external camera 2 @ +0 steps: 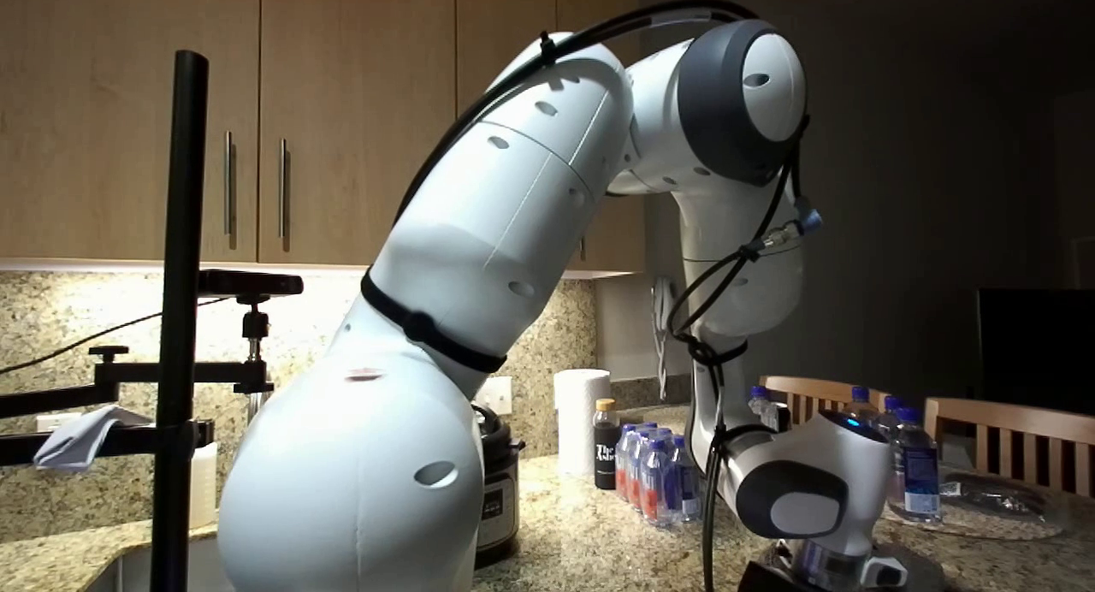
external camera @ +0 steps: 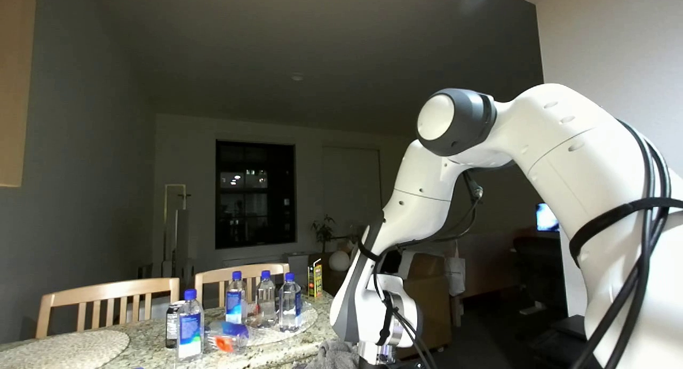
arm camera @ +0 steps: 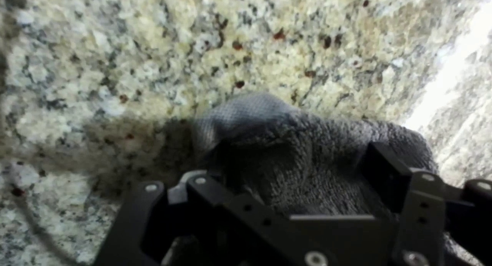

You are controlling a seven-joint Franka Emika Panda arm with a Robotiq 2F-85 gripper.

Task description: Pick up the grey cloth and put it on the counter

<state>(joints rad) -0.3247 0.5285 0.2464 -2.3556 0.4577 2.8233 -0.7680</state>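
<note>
The grey cloth (arm camera: 330, 143) is fluffy and bunched, and lies on the speckled stone counter (arm camera: 161, 58) in the wrist view. A paler woven patch shows at its far edge. My gripper (arm camera: 301, 168) is open, its fingers spread wide with cloth between and under them. In an exterior view the cloth (external camera: 335, 355) shows at the bottom edge, beside the gripper base (external camera: 376, 358); the fingertips are cut off there. The counter shows in both exterior views (external camera: 147, 334) (external camera 2: 565, 541). In an exterior view the gripper (external camera 2: 796, 575) is mostly below the frame.
Upright water bottles (external camera: 190, 326) (external camera: 290, 302), a dark can (external camera: 172, 326) and a lying bottle pack (external camera: 229, 334) stand near the arm. A bottle group (external camera 2: 654, 481), a dark bottle (external camera 2: 605, 446), paper towels (external camera 2: 583, 417) and a cooker (external camera 2: 498, 489) are by the backsplash. Chairs (external camera: 112, 291) line the edge.
</note>
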